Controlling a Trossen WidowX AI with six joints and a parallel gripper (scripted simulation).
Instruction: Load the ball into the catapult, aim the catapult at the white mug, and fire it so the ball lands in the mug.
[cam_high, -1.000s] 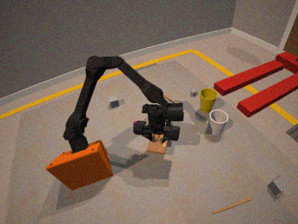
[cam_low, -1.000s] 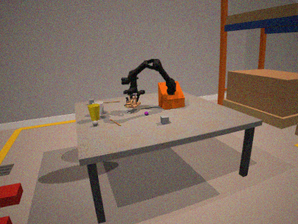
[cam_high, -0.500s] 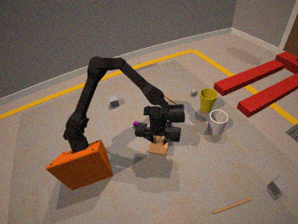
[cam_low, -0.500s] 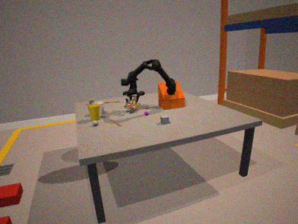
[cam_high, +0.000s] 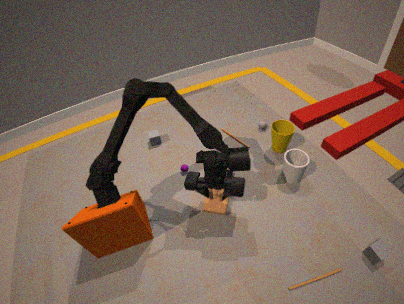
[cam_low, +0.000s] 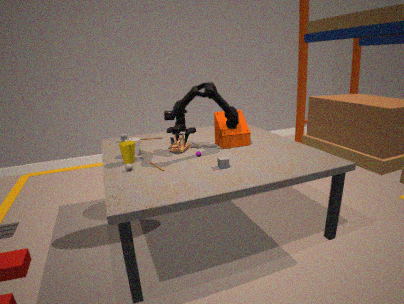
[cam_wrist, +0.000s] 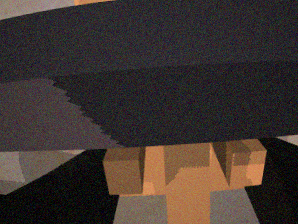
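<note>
The wooden catapult (cam_high: 216, 205) (cam_low: 179, 147) (cam_wrist: 188, 187) stands on the table below the wrist, largely covered by the gripper in the top view. My gripper (cam_high: 216, 188) (cam_low: 181, 136) points down and is shut on the catapult's wooden body. A dark band hides much of the wrist view, and the catapult's cup cannot be made out. A small purple ball (cam_high: 184, 168) (cam_low: 198, 154) lies on the table beside the catapult, outside the gripper. The white mug (cam_high: 295, 169) stands upright, apart from the catapult; the yellow cup partly hides it in the exterior view.
A yellow cup (cam_high: 282, 137) (cam_low: 128, 153) stands beside the mug. A pale ball (cam_high: 262, 125) (cam_low: 129, 167) lies near it. Grey blocks (cam_high: 155, 139) (cam_high: 371, 255) (cam_low: 223, 163) and thin sticks (cam_high: 315, 279) (cam_low: 157, 166) lie around. The arm's orange base (cam_high: 110, 229) (cam_low: 232, 138) is to the left of the gripper in the top view.
</note>
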